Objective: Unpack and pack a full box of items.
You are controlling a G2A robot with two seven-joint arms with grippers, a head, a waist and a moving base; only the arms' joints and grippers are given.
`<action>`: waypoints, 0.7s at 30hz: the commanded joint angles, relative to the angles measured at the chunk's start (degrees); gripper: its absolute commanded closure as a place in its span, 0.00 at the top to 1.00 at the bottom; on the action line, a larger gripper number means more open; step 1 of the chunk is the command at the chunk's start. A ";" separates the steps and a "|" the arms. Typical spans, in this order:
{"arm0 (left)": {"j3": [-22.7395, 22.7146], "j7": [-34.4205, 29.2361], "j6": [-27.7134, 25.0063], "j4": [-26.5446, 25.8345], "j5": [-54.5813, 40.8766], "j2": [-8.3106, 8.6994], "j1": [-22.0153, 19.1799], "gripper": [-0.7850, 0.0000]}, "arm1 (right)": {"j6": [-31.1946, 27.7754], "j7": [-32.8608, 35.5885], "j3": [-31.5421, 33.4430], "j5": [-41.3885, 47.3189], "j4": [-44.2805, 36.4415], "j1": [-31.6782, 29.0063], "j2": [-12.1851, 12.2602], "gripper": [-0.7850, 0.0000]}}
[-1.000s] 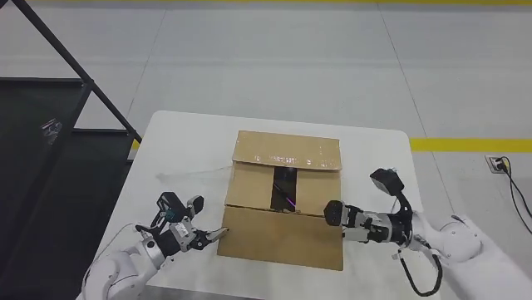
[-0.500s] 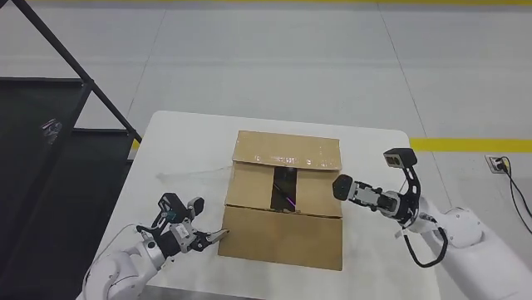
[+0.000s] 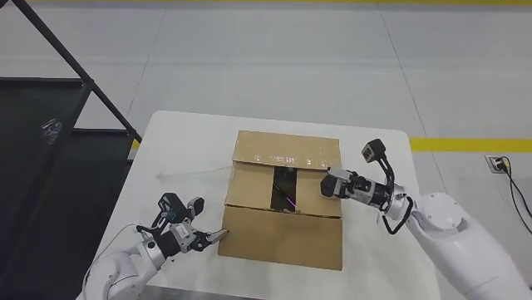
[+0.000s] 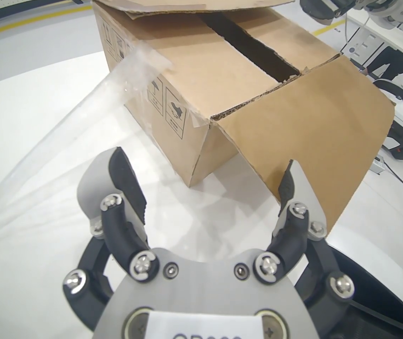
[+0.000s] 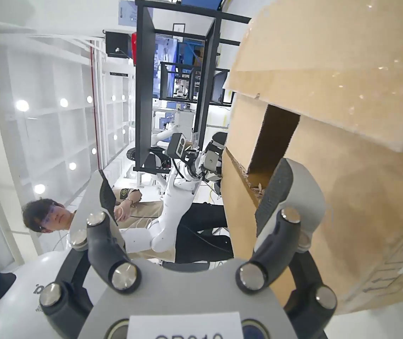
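Observation:
The brown cardboard box [image 3: 283, 209] stands mid-table. Its near outer flap hangs down, the far one is slightly raised, and the two inner flaps lie almost shut with a dark slot [image 3: 285, 188] between them. My left gripper [image 3: 212, 235] hovers low over the table at the box's [image 4: 222, 82] near left corner; in its wrist view it [image 4: 205, 178] is open and empty. My right gripper [image 3: 327, 185] is at the right inner flap's top edge. It [image 5: 191, 185] is open, with its fingers just above the box.
A strip of clear tape [image 4: 81, 107] trails from the box's left side across the white table [image 3: 183, 150]. A black metal rack [image 3: 50, 134] stands beside the table's left edge. Bare tabletop lies left and right of the box.
My right gripper rose from the box's near right corner and moved back and inward to the right inner flap. The left arm and box stayed still.

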 commanded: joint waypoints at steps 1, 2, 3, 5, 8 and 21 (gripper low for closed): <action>0.00 0.00 0.00 0.00 0.00 0.00 0.00 1.00 | 2.28 -0.08 -0.42 0.69 1.48 0.92 -0.49 1.00; 0.00 0.00 0.00 0.00 0.00 0.00 0.00 1.00 | 3.06 -0.01 -0.68 0.85 2.11 1.38 -0.75 1.00; 0.00 0.00 0.00 0.00 0.00 0.00 0.00 1.00 | 3.43 -0.07 -0.84 1.01 2.79 1.84 -1.00 1.00; 0.00 0.00 0.00 0.00 0.00 0.00 0.00 1.00 | 3.30 -0.52 -1.10 1.02 4.03 2.47 -1.50 1.00; 0.00 0.00 0.00 0.00 0.00 0.00 0.00 1.00 | 2.13 -1.36 -1.02 1.73 5.97 2.99 -2.16 1.00; 0.00 0.00 0.00 0.00 0.00 0.00 0.00 1.00 | 0.73 -18.77 -1.28 -0.70 9.37 7.43 -5.72 1.00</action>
